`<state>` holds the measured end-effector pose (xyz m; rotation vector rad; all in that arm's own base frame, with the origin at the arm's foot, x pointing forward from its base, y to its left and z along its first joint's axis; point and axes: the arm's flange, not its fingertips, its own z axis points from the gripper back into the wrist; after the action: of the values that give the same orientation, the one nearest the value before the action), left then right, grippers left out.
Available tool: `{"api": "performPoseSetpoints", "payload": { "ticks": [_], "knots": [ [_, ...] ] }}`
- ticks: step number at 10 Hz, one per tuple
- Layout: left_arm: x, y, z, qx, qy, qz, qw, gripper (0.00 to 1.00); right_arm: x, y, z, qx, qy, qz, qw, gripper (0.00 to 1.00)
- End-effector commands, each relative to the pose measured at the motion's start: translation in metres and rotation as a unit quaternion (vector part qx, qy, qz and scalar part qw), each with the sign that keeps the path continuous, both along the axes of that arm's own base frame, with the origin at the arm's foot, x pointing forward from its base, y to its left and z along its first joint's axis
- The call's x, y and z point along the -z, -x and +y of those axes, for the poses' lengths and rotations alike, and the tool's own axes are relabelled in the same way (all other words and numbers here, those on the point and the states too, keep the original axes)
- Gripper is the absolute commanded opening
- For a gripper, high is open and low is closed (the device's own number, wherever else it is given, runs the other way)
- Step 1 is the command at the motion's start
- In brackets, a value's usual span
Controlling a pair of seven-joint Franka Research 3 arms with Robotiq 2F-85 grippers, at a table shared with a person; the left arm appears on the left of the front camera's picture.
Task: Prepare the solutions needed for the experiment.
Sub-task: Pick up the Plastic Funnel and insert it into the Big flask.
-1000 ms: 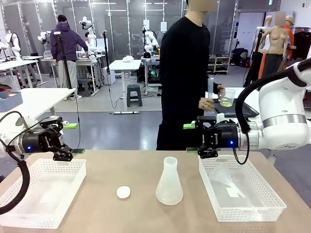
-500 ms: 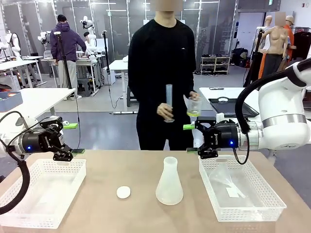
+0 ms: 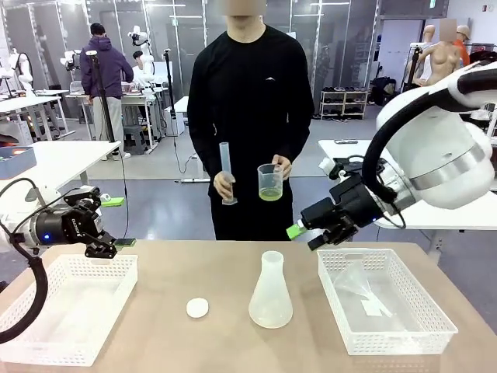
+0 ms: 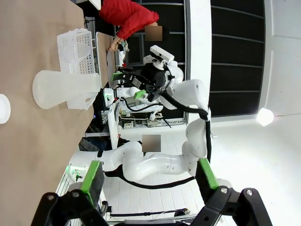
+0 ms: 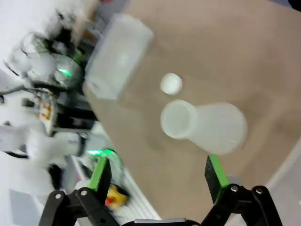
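Note:
Across the table a person holds a clear beaker (image 3: 270,182) with the pale yellow-green solutions (image 3: 270,194) at its bottom. Their other hand holds a tall graduated cylinder (image 3: 227,172). A frosted conical flask (image 3: 271,291) (image 4: 66,89) (image 5: 204,125) stands mid-table, with a white disc (image 3: 197,308) (image 5: 171,83) to its left. My right gripper (image 3: 304,235) (image 5: 157,172) hangs open, tilted down-left above the right basket's far-left corner, holding nothing. Over the left basket's far edge my left gripper (image 3: 118,222) (image 4: 148,176) stands open and holds nothing.
A white mesh basket (image 3: 66,307) (image 5: 120,56) sits at the left. Another basket (image 3: 439,330) (image 4: 77,44) at the right holds a clear funnel (image 3: 361,284). Bare tabletop lies between the baskets around the flask.
The person has walked from the right to the middle, carrying the beaker and cylinder. My right arm has lifted and its gripper now tilts down-left. The left arm has stayed put.

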<state>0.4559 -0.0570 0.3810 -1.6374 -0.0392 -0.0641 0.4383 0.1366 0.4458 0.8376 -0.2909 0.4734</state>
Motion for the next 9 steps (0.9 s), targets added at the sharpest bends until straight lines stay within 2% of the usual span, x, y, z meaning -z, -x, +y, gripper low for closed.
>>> {"api": "performPoseSetpoints", "payload": {
  "ticks": [1, 2, 3, 4, 7, 8, 9],
  "knots": [
    [-0.001, 0.000, 0.000, 0.004, 0.001, -0.001, 1.000, 1.00, -0.005, 0.011, -0.001, -0.028, 0.128, -0.093, 0.987, 1.00],
    [-0.001, 0.000, 0.000, 0.004, 0.001, -0.001, 1.000, 1.00, -0.006, 0.013, 0.000, -0.047, 0.163, -0.101, 0.980, 1.00],
    [-0.001, 0.000, 0.000, 0.004, 0.001, -0.001, 1.000, 1.00, -0.005, 0.011, 0.001, -0.010, 0.173, -0.089, 0.981, 1.00],
    [-0.001, 0.000, 0.000, 0.004, 0.001, -0.001, 1.000, 1.00, -0.014, 0.008, -0.002, -0.054, 0.126, -0.075, 0.988, 1.00],
    [-0.001, 0.000, 0.000, 0.004, 0.001, -0.001, 1.000, 1.00, -0.014, 0.008, -0.002, -0.054, 0.126, -0.075, 0.988, 1.00],
    [-0.001, 0.000, 0.000, 0.004, 0.001, -0.001, 1.000, 1.00, -0.013, 0.009, -0.003, -0.058, 0.144, -0.086, 0.984, 1.00],
    [-0.001, 0.000, 0.000, 0.004, 0.001, -0.001, 1.000, 1.00, -0.019, -0.004, -0.008, -0.127, 0.231, -0.169, 0.950, 1.00]
  ]
}}
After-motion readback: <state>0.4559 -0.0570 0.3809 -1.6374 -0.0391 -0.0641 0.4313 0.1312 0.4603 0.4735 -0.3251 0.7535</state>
